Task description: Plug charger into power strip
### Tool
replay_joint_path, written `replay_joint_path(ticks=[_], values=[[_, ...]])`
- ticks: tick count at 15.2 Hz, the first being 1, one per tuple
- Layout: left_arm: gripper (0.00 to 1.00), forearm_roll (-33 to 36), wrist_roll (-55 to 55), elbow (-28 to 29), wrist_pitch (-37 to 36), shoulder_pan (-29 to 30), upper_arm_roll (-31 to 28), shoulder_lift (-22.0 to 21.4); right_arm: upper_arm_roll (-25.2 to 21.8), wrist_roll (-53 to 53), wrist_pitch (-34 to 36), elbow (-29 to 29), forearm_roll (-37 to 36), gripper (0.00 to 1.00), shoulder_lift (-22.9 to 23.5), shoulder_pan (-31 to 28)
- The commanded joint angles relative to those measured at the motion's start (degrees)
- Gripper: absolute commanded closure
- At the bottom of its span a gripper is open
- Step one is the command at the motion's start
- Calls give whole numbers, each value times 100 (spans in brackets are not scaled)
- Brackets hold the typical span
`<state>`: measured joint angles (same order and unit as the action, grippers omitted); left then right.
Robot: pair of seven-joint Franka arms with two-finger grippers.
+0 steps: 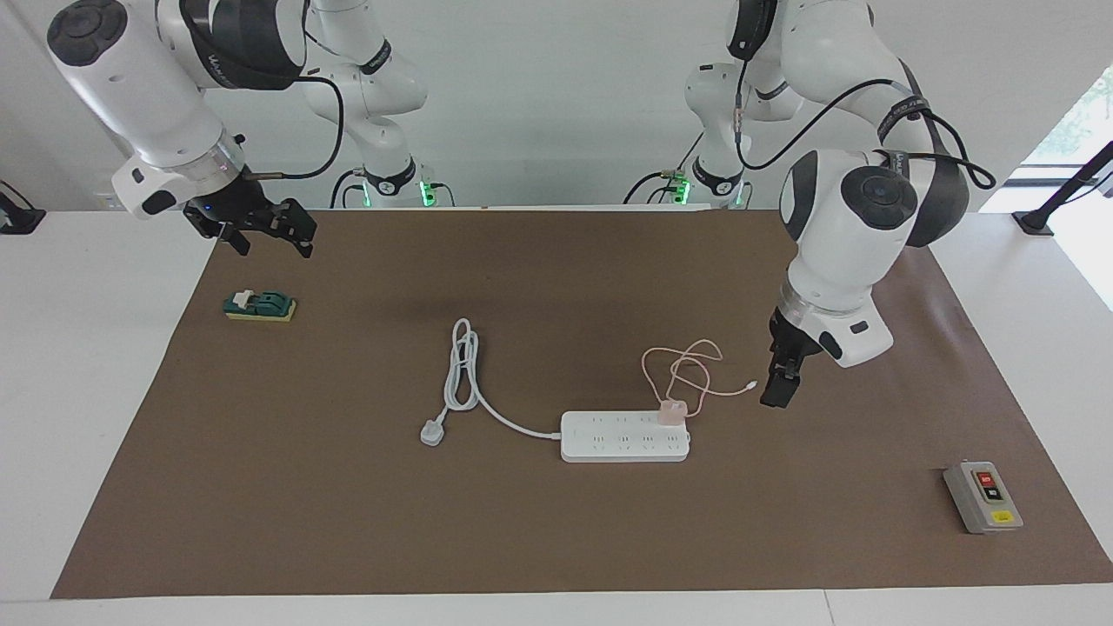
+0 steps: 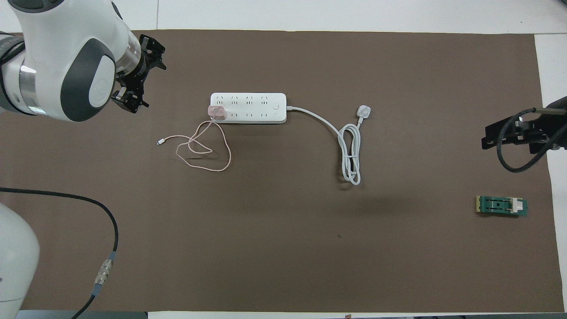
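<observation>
Pale-pink, the charger (image 1: 672,412) sits plugged into the power strip (image 1: 624,436) near the mat's (image 1: 556,539) middle. No writing is readable. Spread and empty, the left gripper (image 1: 780,382) hangs over the mat; the right gripper (image 1: 261,228), jaws apart, waits over its corner.

Left end effector (image 1: 780,382) raised, fingers apart, empty; right end effector (image 1: 261,228) aloft, open, waiting.

White surface (image 1: 104,365) under brown mat (image 1: 556,539). On mat: power strip (image 1: 622,445) at frame centre with charger (image 1: 671,412) plugged in, pink cable (image 1: 687,369) looped above; green block (image 1: 259,306) upper left; grey button box (image 1: 983,496) lower right.
</observation>
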<state>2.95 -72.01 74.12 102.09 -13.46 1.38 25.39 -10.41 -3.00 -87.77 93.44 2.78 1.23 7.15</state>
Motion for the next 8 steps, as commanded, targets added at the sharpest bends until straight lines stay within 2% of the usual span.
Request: replay_joint_path(ticks=[1, 8], values=[[0, -22, 1457, 427, -101, 378, 20, -499, 21, 124, 23, 52, -111, 0, -79, -47], [0, -22, 4718, 655, -699, 1098, 20, -1149, 21, 124, 23, 52, -111, 0, -79, -47]])
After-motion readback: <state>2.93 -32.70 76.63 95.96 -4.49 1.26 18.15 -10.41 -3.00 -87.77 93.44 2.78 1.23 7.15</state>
